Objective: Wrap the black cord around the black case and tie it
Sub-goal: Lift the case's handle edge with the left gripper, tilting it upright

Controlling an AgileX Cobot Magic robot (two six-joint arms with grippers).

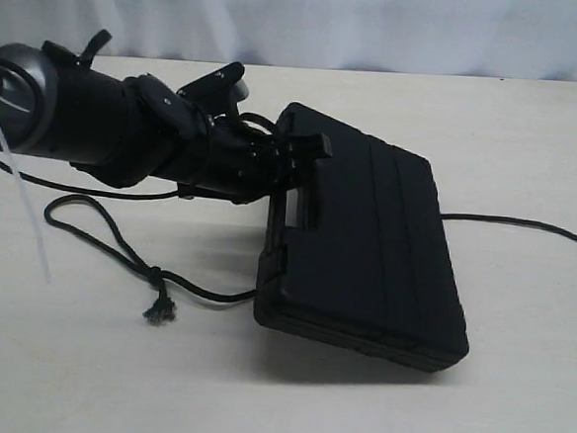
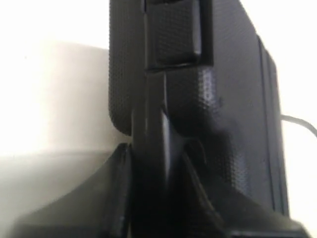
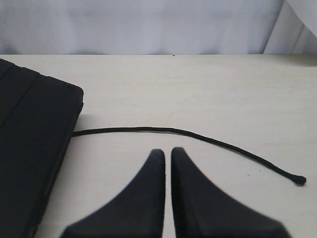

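The black case (image 1: pixel 376 242) is tilted, its handle side raised off the table. My left gripper (image 1: pixel 297 163) is shut on that handle edge. In the left wrist view the fingers of the left gripper (image 2: pixel 154 148) clamp the edge of the case (image 2: pixel 218 94). The black cord (image 1: pixel 100 225) loops on the table at the left, ends in a knot and frayed tuft (image 1: pixel 158 307), passes under the case and comes out on the right. My right gripper (image 3: pixel 167 151) is shut on nothing, well above the table. The cord's plain tip (image 3: pixel 298 180) lies to one side. This gripper is hidden from the exterior view.
A white strap (image 1: pixel 23 188) hangs from the left arm. A smooth black robot cable (image 1: pixel 82 188) trails beneath that arm. A pale curtain (image 1: pixel 381 25) backs the table's far edge. The case lies well to the left of the right gripper.
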